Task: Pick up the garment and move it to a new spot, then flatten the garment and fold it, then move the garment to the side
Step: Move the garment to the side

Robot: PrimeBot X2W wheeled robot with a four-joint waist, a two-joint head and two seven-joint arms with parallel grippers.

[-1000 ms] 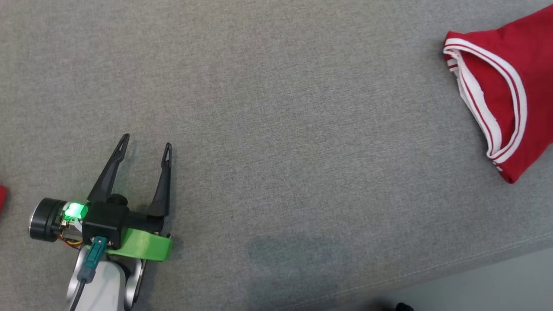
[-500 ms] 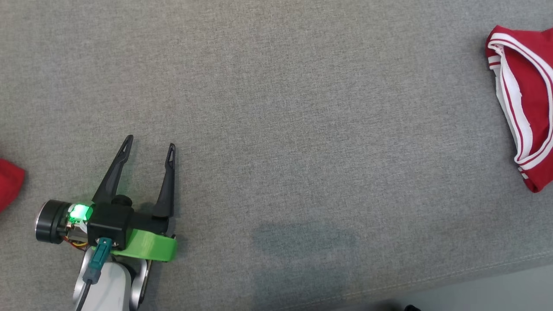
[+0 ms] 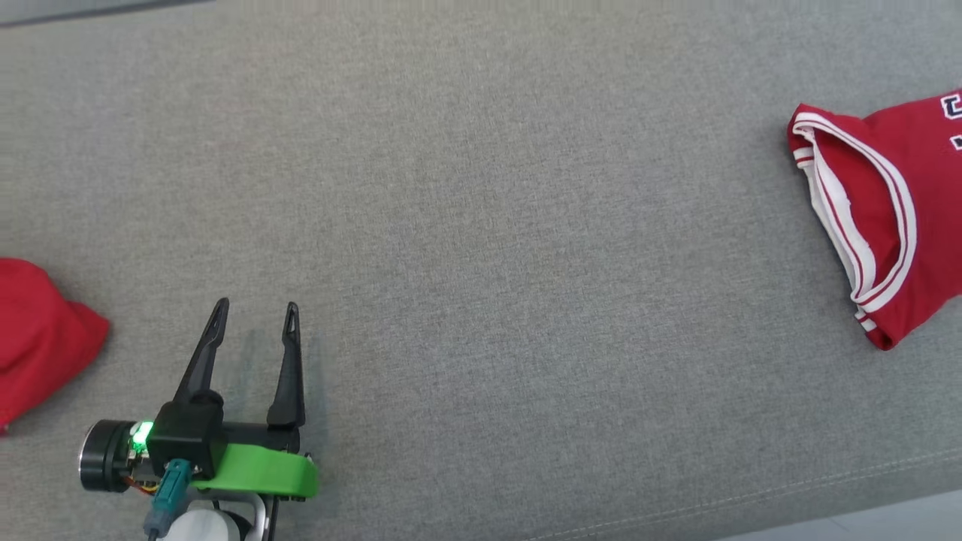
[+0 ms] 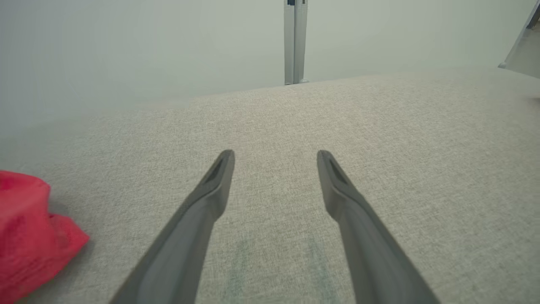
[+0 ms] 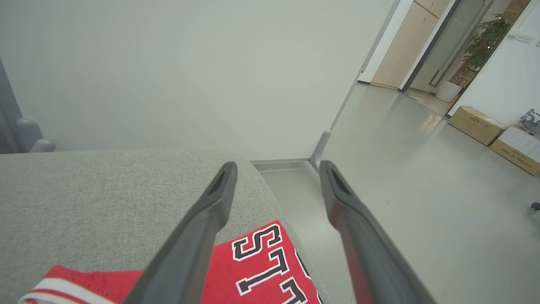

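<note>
At right end of bench: garment, red with white striped trim, lying compact and doubled over, near front edge, partly past border of head view. Shows black-and-white lettering in right wrist view, reaching close to rounded end of bench, with floor just beyond.

Above garment: right gripper, fingers apart, clamped on nothing, apparently clear of cloth.

Toward left front of bench: left gripper, fingers likewise apart and empty, low over bare upholstery, well apart from garment.

At left edge of bench: red cloth, crumpled, near left gripper but not touched; cannot tell whether separate piece or part of task.

Stage, as judged: pick-up, flattening and folding apparently done, going by tidy doubled shape; move to side apparently done as well, going by placement at end of bench and open, empty fingers above. Little left, if anything: perhaps withdrawal of right arm. Fold beyond visible trimmed opening not checkable from head view.
</note>
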